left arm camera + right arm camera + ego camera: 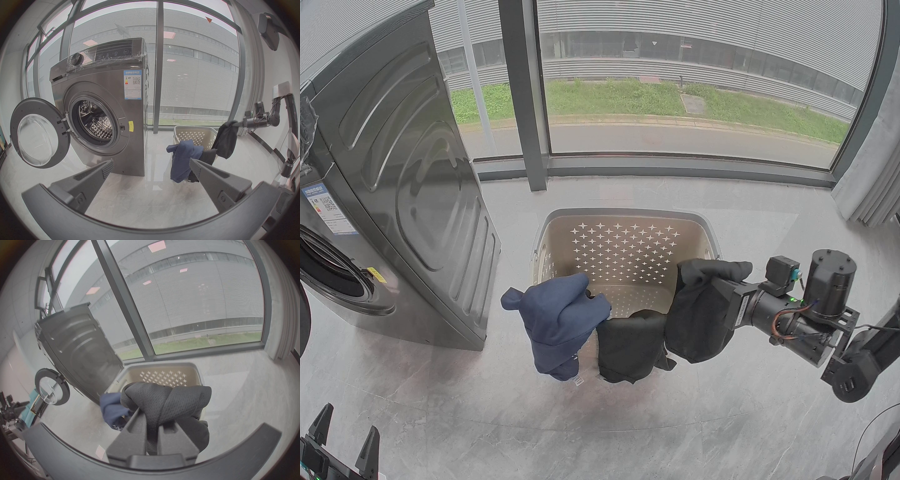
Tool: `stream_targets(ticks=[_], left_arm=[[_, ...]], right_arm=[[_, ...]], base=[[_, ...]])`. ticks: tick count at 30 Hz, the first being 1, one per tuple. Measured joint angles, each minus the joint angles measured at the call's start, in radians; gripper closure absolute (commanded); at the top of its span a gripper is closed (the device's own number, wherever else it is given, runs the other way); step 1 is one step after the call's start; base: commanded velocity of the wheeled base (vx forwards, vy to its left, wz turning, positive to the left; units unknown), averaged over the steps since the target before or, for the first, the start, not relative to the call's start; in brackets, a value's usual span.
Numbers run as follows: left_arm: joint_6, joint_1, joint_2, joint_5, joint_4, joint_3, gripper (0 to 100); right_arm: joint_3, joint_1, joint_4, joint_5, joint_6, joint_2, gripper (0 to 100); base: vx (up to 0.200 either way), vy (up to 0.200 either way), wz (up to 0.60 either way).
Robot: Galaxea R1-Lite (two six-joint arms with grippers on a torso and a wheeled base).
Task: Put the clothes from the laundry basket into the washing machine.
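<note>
**Black cloth in the right gripper**

We see the right gripper [152, 430] squeezing a black cloth [700, 312] that hangs by the front corner of the laundry basket [625, 214]. A blue cloth [559, 319] and a dark cloth [631, 347] hang over the basket's front rim. The washing machine [103, 103] stands to the left of the basket, with its door [39, 132] wide open. The left gripper [151, 162] is well above the floor, well apart from the basket, and its fingers stand apart.

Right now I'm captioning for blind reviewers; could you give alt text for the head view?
The right gripper holds a black garment over the near edge of a beige laundry basket, where a navy garment and another dark garment hang. A grey washing machine stands to the left, and the open left gripper sits at the lower left.
</note>
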Motion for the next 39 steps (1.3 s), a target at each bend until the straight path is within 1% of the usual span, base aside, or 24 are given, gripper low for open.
stream_targets(ticks=[5, 8, 14, 20, 39], left_arm=[[0.003, 0.0, 0.0, -0.003, 0.0, 0.0, 0], [0.003, -0.001, 0.0, -0.003, 0.0, 0.0, 0], [0.003, -0.001, 0.0, -0.003, 0.0, 0.0, 0], [0.003, -0.001, 0.0, -0.003, 0.0, 0.0, 0], [0.003, -0.001, 0.0, -0.003, 0.0, 0.0, 0]], right_arm=[[0.01, 0.037, 0.06, -0.003, -0.002, -0.151, 100], [0.015, 0.05, 0.076, -0.002, -0.003, -0.208, 100], [0.031, 0.076, 0.078, -0.001, -0.005, -0.272, 100], [0.044, 0.095, 0.076, 0.0, -0.007, -0.294, 100], [0.063, 0.136, 0.066, 0.007, -0.009, -0.316, 100]], base=[[0.0, 0.0, 0.0], [-0.2, 0.0, 0.0], [-0.2, 0.0, 0.0], [0.0, 0.0, 0.0], [0.0, 0.2, 0.0]])
